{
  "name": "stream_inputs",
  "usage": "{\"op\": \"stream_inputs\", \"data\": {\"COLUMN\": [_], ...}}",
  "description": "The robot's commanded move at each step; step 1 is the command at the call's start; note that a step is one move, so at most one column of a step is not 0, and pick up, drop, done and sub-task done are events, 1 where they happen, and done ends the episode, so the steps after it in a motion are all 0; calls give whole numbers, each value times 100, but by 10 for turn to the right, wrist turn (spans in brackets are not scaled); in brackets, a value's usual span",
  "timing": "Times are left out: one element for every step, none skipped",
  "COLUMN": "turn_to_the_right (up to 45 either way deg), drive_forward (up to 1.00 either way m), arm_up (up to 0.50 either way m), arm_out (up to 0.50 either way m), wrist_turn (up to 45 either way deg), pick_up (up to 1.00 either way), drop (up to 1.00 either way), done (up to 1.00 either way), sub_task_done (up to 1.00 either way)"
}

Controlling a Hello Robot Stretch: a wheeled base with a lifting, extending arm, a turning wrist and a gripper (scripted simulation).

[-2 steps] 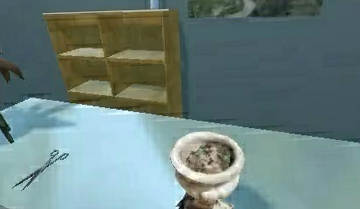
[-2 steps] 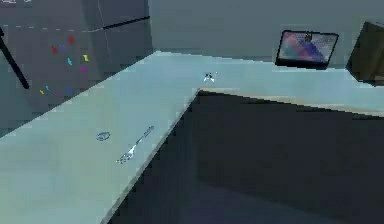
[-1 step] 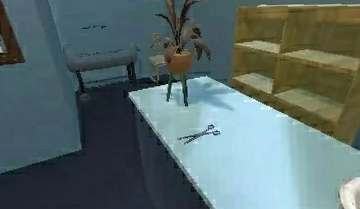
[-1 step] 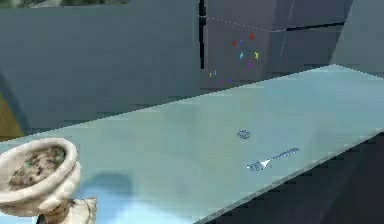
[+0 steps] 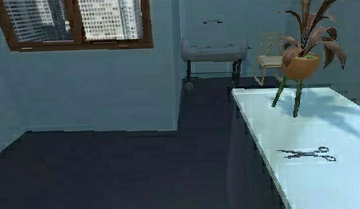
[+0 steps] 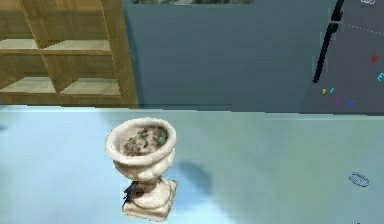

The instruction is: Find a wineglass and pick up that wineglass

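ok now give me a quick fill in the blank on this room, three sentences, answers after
1. In the forward view, a potted plant stands on the pale table, and nearer the camera a pair of ____ lies on it.
2. In the arm side view, the stone urn stands ____ on the tabletop.
3. The shelf unit at that view's upper left is made of ____.
Missing words: scissors; upright; wood.

A stone urn (image 6: 145, 165) stands on the table (image 6: 260, 150) at the arm side view's left. Right of it the tabletop lies open up to a faint ring (image 6: 358, 181), perhaps glass. A potted plant (image 5: 304, 58) blocks the table's far end.
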Motion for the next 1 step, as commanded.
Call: {"op": "stream_inputs", "data": {"turn_to_the_right": [0], "drive_forward": [0], "arm_up": [50], "arm_out": [0], "wrist_turn": [0], "pick_up": [0], "drop": [0], "done": [0], "sub_task_done": [0]}}
